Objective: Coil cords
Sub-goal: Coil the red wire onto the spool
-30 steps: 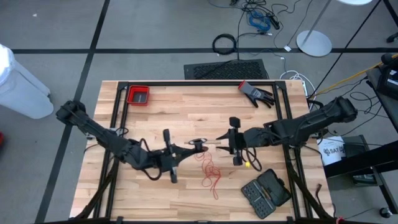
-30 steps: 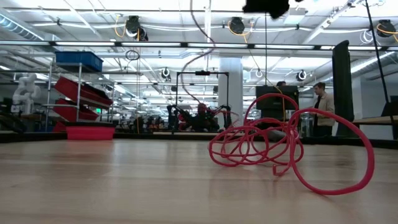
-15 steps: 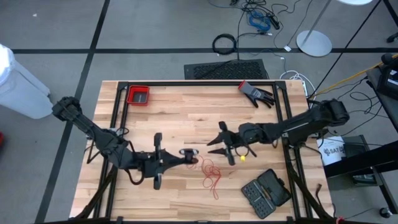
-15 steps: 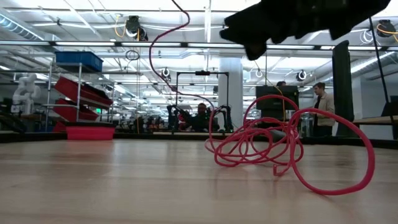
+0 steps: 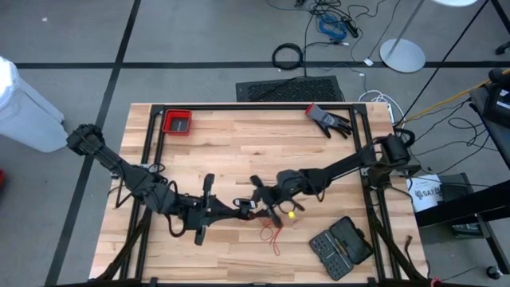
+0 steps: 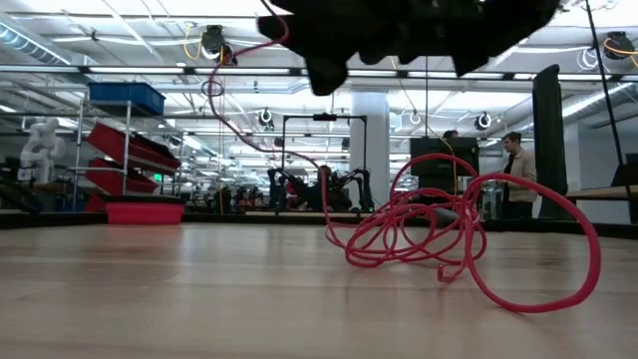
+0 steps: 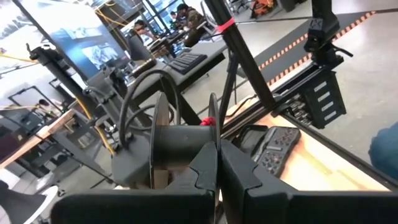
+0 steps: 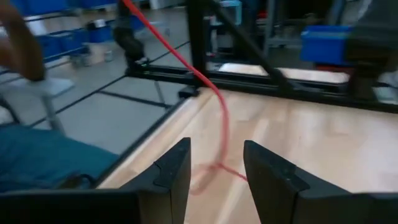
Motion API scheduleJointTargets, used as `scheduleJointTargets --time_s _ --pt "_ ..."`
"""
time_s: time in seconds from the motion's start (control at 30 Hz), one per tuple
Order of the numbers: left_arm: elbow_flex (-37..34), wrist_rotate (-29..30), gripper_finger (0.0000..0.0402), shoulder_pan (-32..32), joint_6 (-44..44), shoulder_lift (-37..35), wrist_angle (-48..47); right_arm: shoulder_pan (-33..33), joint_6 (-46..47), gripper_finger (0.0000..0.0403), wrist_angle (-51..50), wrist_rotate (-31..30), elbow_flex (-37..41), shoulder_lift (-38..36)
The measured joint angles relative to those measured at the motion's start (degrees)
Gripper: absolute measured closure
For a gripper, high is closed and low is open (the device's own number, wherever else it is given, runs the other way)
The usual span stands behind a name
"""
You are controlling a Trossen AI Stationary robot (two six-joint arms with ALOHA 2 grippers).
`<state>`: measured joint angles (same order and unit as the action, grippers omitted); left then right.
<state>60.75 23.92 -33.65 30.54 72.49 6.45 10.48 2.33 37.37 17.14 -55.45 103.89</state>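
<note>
Right claw [image 5: 267, 209] shifted left, red cord [image 5: 271, 224] strand rising leftward

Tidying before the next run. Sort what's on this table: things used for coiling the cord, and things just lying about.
In use:
- red cord, loose tangle on the wood
- left end effector, shut
- right end effector, open over the cord

Lying about:
- red tray
- glove
- black bit case

We see the thin red cord [image 6: 429, 234] heaped in loose, tangled loops on the wooden tabletop, near its front middle; one strand climbs steeply off the pile, up and out of the low view.
</note>
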Motion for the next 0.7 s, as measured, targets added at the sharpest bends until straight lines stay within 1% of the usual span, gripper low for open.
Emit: scheduleJointTargets --time_s 0.17,0.47,0.7 --pt "0.0 0.0 0.0394 -0.1 0.0 0.0 -0.2 0.1 0.0 0.0267 -5.5 0.9 -3.4 2.0" --pt "0.0 0.0 0.0394 -0.1 -0.2 0.0 -1.1 -0.5 -0.2 0.0267 -6.7 0.8 -3.5 2.1" --pt "0.0 0.0 0.0394 -0.1 -0.2 0.0 -1.5 -0.8 -0.2 0.0267 -9.6 1.1 -3.5 2.1"
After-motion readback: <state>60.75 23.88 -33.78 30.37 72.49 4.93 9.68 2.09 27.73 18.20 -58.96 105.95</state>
